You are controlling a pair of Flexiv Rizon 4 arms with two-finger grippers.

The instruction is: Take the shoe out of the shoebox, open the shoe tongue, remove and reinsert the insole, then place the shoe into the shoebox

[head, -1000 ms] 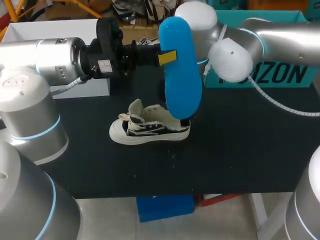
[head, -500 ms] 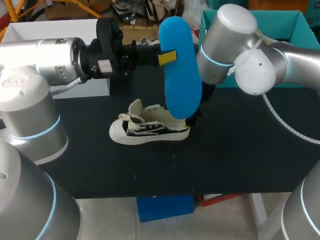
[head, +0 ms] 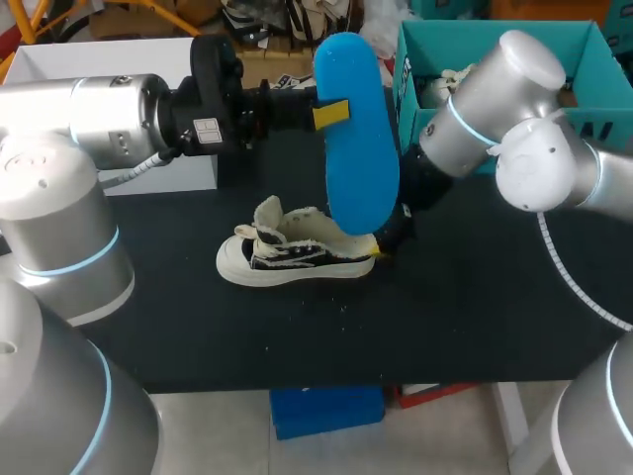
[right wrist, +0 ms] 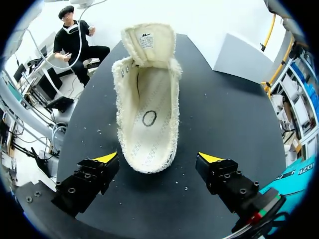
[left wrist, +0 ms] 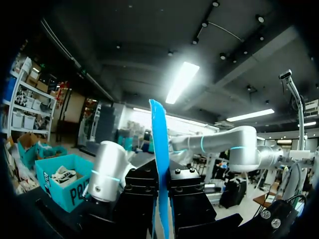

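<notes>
between the spread fingers of the right gripper (right wrist: 159,159), touching neither yellow tip, sits the heel of the shoe (right wrist: 147,107), sole down on the black table (head: 475,297), tongue folded back. above the heel, the left gripper (left wrist: 162,199) is clamped on the blue insole (head: 358,148), held on end. the teal shoebox (head: 589,40) stands behind the right arm.

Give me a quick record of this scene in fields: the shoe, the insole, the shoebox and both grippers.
shoe: on its sole on the table, tongue pulled open, insole out
insole: blue, held up above the shoe
left gripper: shut on the insole
right gripper: open, at the shoe's heel, not touching it
shoebox: teal, at the table's far right, apart from the shoe
</notes>
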